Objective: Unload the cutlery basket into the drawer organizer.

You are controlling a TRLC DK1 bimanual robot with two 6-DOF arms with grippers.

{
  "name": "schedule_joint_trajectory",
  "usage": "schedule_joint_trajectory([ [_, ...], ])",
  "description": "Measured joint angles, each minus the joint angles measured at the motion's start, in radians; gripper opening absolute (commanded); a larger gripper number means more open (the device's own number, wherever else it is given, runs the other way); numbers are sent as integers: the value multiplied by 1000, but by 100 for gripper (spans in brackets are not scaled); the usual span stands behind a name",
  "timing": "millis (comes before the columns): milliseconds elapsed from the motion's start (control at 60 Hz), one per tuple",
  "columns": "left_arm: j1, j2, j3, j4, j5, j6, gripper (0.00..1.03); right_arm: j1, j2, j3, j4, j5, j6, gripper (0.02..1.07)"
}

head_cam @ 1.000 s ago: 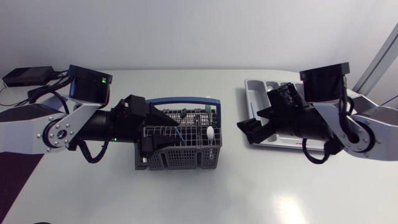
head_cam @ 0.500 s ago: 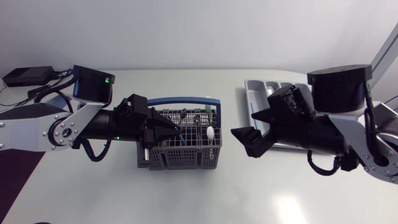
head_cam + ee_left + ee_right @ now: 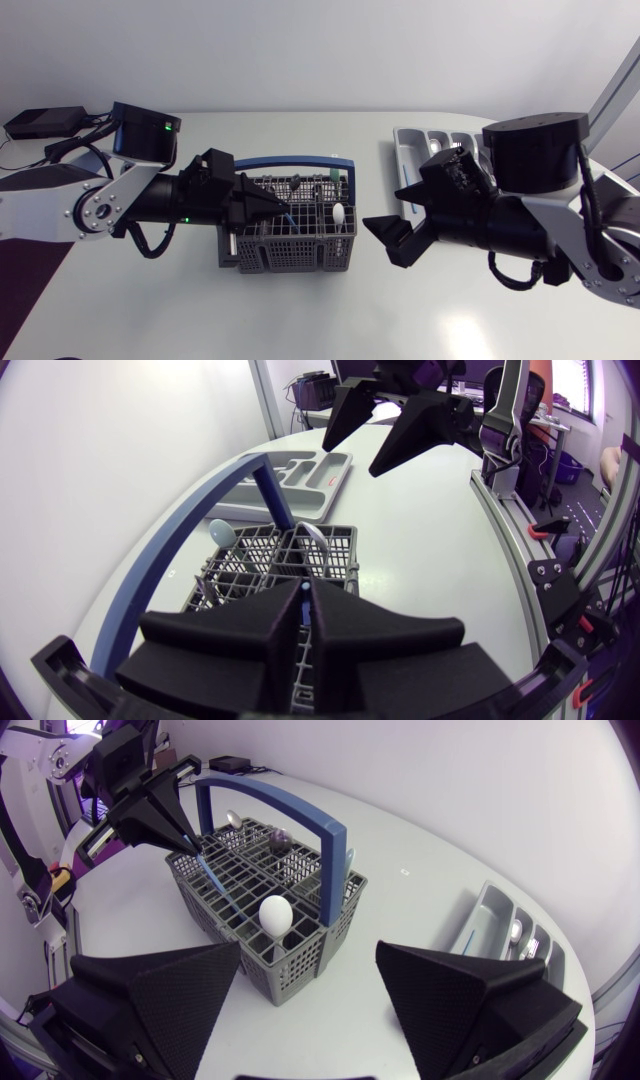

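Status: early-to-mid unload, most of the job is left.

- Left pincer [image 3: 281, 207]: over the basket [image 3: 262, 258], pinched narrow on a thin blue-handled piece [image 3: 213, 873]. Both fingers are on it from two sides. Its lower end is down in the grid, so I judge it gripped but not lifted out.
- Right pincer [image 3: 388, 243]: spread wide, holding nothing, hanging above the table [image 3: 330, 320] between the basket and the organizer [image 3: 409, 139].
- Basket sits mid-table with the blue handle up. Contents I can see: a white spoon [image 3: 275, 912] near the end facing my right arm, a dark-headed piece [image 3: 280, 841] near the handle, and at least one more spoon toward the far side. I can't get an exact count through the grid.
- Organizer is at the right side of the table, partly under my right arm. At least a spoon and a blue-handled item [image 3: 469, 936] lie in its slots, so some pieces look done.

Left to do: pull this piece, get it across to the organizer, then clear the rest.
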Motion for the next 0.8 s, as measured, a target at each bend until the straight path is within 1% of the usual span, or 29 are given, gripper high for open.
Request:
schedule_joint_trajectory([
  [83, 5, -8, 8, -12, 7, 0, 10, 3, -4, -1, 0, 4, 0, 99],
  [217, 11, -29, 36, -61, 11, 0, 10, 16, -15, -2, -5, 15, 0, 99],
  [450, 14, -100, 112, -192, 18, -1, 10, 74, -64, -2, -31, 16, -23, 100],
  [583, 14, -154, 162, -268, 18, -4, 10, 128, -76, -2, -30, 15, -45, 99],
  [800, 14, -249, 227, -358, 19, -16, 10, 208, -67, 13, -5, 16, -90, 99],
])
